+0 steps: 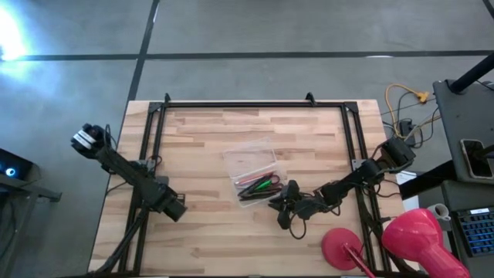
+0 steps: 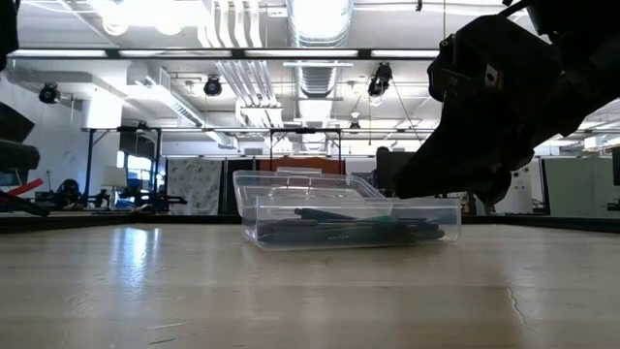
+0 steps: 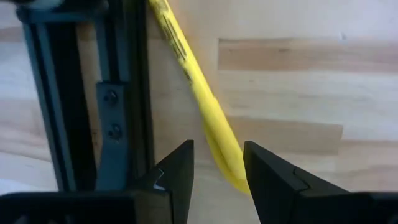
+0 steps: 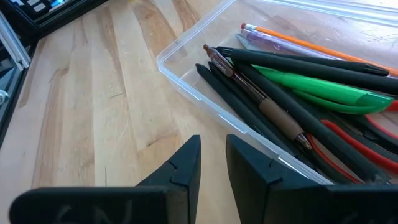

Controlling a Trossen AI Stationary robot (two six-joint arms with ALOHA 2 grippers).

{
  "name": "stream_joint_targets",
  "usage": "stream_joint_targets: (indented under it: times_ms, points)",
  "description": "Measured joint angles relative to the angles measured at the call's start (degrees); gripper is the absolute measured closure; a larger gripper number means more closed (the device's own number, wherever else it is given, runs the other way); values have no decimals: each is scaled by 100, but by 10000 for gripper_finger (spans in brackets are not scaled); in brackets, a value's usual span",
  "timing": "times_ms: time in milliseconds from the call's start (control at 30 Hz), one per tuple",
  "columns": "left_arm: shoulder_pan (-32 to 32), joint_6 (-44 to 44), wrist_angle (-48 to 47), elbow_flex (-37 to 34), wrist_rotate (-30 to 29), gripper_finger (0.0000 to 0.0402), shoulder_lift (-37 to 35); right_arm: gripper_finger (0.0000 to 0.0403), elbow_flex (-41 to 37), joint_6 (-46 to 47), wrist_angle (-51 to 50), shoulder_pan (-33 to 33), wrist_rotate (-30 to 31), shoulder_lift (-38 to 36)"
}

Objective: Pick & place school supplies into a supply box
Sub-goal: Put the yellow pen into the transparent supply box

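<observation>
A yellow pen (image 3: 199, 93) lies flat on the wood beside the black frame rail (image 3: 115, 106) at the table's near left. My left gripper (image 3: 217, 149) (image 1: 176, 208) points down over the pen's near end, open, one finger on each side of it. The clear supply box (image 1: 255, 171) (image 4: 186, 81) stands mid-table. In it lie a green pen (image 4: 311, 87), several dark pens (image 4: 261, 93), an orange pencil (image 4: 298, 42) and red-handled scissors (image 4: 348, 140). My right gripper (image 4: 213, 142) (image 1: 279, 208) hovers at the box's near right corner, its fingers a narrow gap apart with nothing between them.
A black metal frame (image 1: 154, 154) runs around the tabletop. A pink desk lamp stands at the near right corner. Bare wood lies between the left gripper and the box (image 2: 349, 221).
</observation>
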Motion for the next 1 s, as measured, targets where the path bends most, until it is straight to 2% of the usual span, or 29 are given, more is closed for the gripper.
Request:
stream_joint_targets:
  times_ms: [400, 633, 733, 933, 1000]
  points:
    - [0, -77, 1101, -639, -13, 278, 36, 335, 0, 2, -15, 0, 0, 0]
    - [-1, 307, 1237, -657, -216, 282, 9, 335, 2, 2, -12, 0, 0, 0]
    - [-1, 334, 1296, -694, -255, 302, 5, 335, 2, 3, -11, 0, 0, 0]
    - [0, 469, 1344, -747, -350, 379, 5, 335, 2, 2, -7, 0, 0, 0]
    - [-3, 577, 1329, -700, -443, 380, 9, 335, 2, 2, -7, 0, 0, 0]
